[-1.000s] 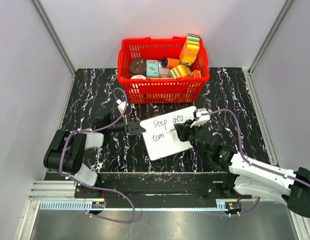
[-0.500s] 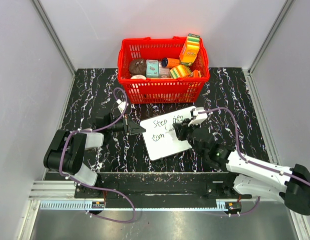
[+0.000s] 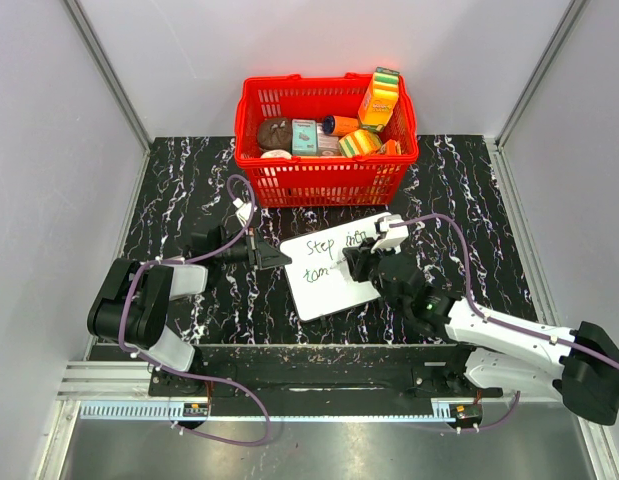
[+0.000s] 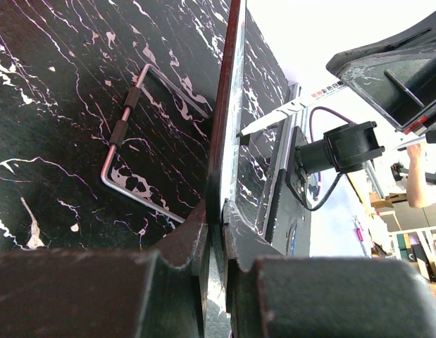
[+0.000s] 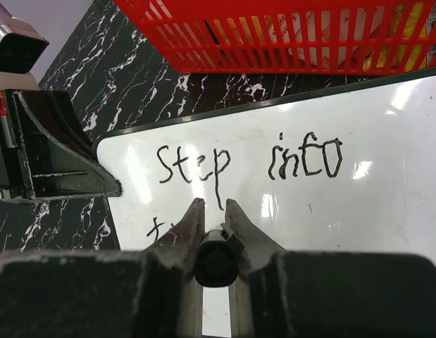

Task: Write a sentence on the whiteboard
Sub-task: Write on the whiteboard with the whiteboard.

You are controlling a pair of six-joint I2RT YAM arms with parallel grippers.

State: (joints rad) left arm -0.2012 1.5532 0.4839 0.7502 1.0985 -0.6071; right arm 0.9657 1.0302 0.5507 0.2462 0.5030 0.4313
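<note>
A black marble-patterned tabletop with white veins is seen from above. At its 12 o'clock edge a red plastic lattice basket is set, filled with assorted packages, among them a yellow and green box standing up at the basket's 2 o'clock corner.

A flat white rectangular whiteboard with rounded corners is held tilted up from the tabletop just at 6 o'clock of the basket, near the middle of the surface, and is turned slightly, so that its 3 o'clock end sits closer to the basket.

The board's 9 o'clock edge is gripped by the left pincer. In the left wrist view its two dark fingers are seen pressed against the thin edge of the board from both sides, with only the board's thickness between them.

The right pincer is brought in from 4 o'clock over the board's middle. It is closed around a black marker, whose barrel is clamped between the narrow fingers and pointed at the white surface.

The thin black handwritten sentence is laid out in two lines: the upper is read as "Step into", and the lower, begun with "to", is partly hidden by the pincer.
</note>
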